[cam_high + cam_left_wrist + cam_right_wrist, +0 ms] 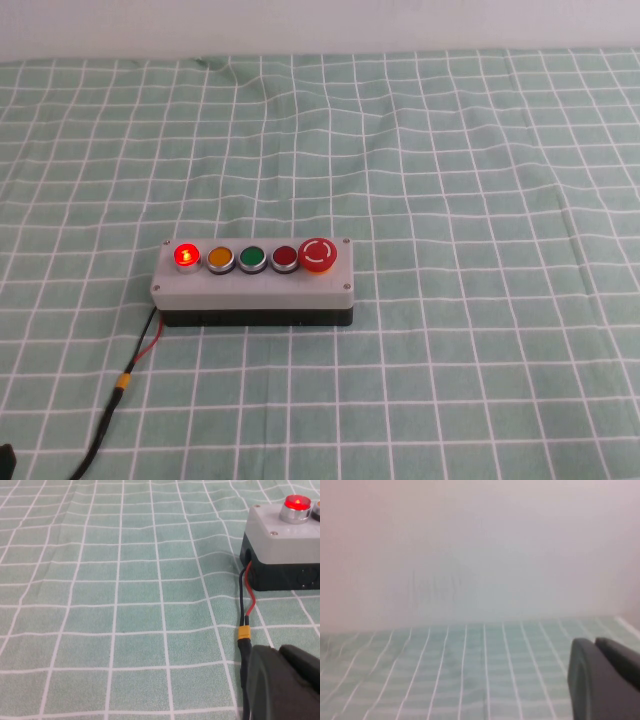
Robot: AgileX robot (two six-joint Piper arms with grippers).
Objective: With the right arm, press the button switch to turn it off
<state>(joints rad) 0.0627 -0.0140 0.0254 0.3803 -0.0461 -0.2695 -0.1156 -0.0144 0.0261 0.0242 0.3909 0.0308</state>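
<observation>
Matt woven green cloth (480, 180) with a white grid, slightly rumpled, under a switch box (255, 290) of smooth grey plastic lid on a black plastic base. Glossy button caps in shiny metal rings, the lit red button (186, 256) glowing translucent, beside a large glossy red plastic mushroom button (319, 254). Rubbery red and black cable (246, 605) with a yellow plastic connector (243, 634); dull black plastic on the left gripper (282, 685) near that cable and on the right gripper (605, 680) above the cloth before a plain matt wall (470, 545).
</observation>
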